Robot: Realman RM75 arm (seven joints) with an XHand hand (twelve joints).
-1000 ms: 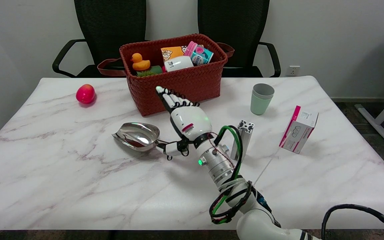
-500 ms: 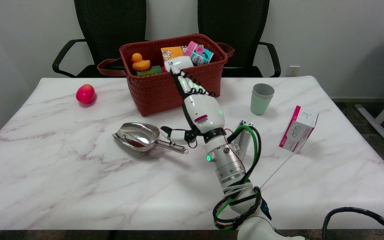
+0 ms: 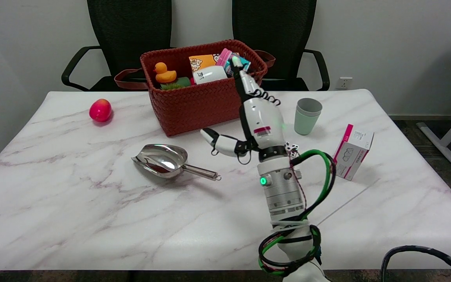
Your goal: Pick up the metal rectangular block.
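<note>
- The black-and-white right hand [image 3: 257, 117] is raised above the middle of the white marble-patterned table [image 3: 73, 211], fingers stretched straight toward the far side, thumb spread out to the picture's left; it holds nothing.
- The silvery metal rectangular block [image 3: 292, 147] stands on the table right behind the wrist; only its top end shows past the wrist and the green and black cables [image 3: 323, 176], so I cannot tell how it touches the table.
- Just right of the block, a white-and-pink cardboard box [image 3: 351, 152] stands tilted, near the table's right edge.
- A stack of pale green cups [image 3: 307, 116] stands upright beyond the block, apart from it.
- The reddish-brown woven basket [image 3: 202, 102], filled with toys and packages, sits at the far middle; the fingertips overlap its right corner in this view.
- A shiny steel scoop [image 3: 165, 159] lies left of the hand, handle pointing right, well apart from the thumb.
- A red apple-like ball [image 3: 100, 110] rests near the far left edge.
- Bare marble spreads across the near left.
</note>
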